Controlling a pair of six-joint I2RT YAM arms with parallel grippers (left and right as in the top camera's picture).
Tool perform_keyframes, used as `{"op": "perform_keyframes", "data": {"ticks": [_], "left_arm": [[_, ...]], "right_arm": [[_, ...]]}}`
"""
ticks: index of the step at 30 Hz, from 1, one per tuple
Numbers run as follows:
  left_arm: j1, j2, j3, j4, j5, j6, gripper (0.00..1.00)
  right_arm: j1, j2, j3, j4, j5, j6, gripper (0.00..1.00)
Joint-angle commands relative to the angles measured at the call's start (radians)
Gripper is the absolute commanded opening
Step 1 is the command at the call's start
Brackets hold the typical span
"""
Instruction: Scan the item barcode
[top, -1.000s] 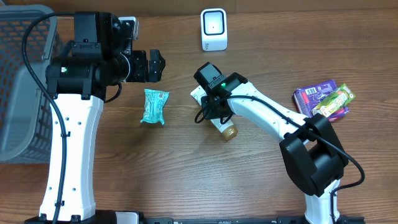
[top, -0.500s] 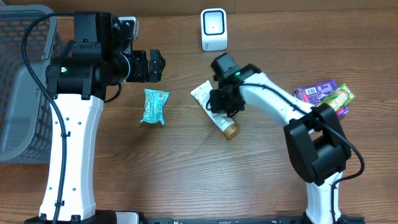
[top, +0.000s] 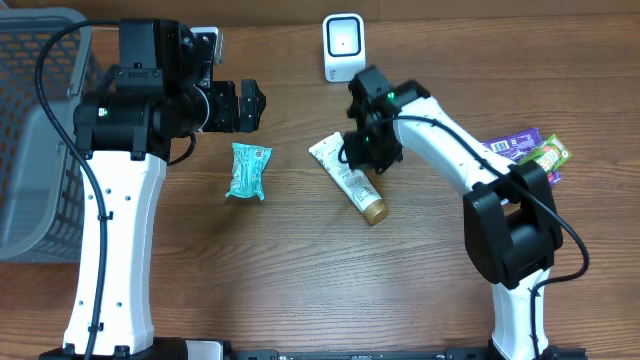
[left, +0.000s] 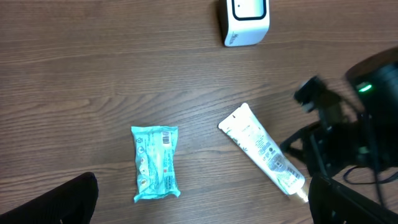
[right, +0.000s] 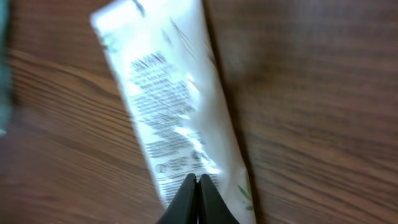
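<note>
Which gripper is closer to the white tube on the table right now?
Right. The right gripper, shut, hangs directly over the white tube. The left gripper, open, sits farther off, over by the teal packet.

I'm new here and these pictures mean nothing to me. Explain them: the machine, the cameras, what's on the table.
Two robot arms stand at a wooden table. One picture looks down from above; the others come from a camera on each wrist. On the table: a white tube, a teal packet, a white scanner, snack packets and a grey basket. The left tool is open and empty. The right tool is shut, tips just over the tube, holding nothing.
</note>
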Motion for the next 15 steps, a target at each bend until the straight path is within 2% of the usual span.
{"op": "perform_keyframes", "data": {"ticks": [1,6,10,15], "left_arm": [[-0.001,0.006,0.011,0.001,0.005,-0.014,1.00],[-0.001,0.006,0.011,0.001,0.005,-0.014,1.00],[-0.001,0.006,0.011,0.001,0.005,-0.014,1.00],[-0.001,0.006,0.011,0.001,0.005,-0.014,1.00]], "right_arm": [[0.034,-0.047,0.078,-0.066,-0.080,-0.040,0.04],[0.118,-0.046,-0.005,-0.135,-0.117,-0.039,0.04],[0.168,-0.046,-0.107,-0.111,0.002,0.025,0.04],[0.161,-0.046,-0.210,-0.071,0.151,0.073,0.04]]}}
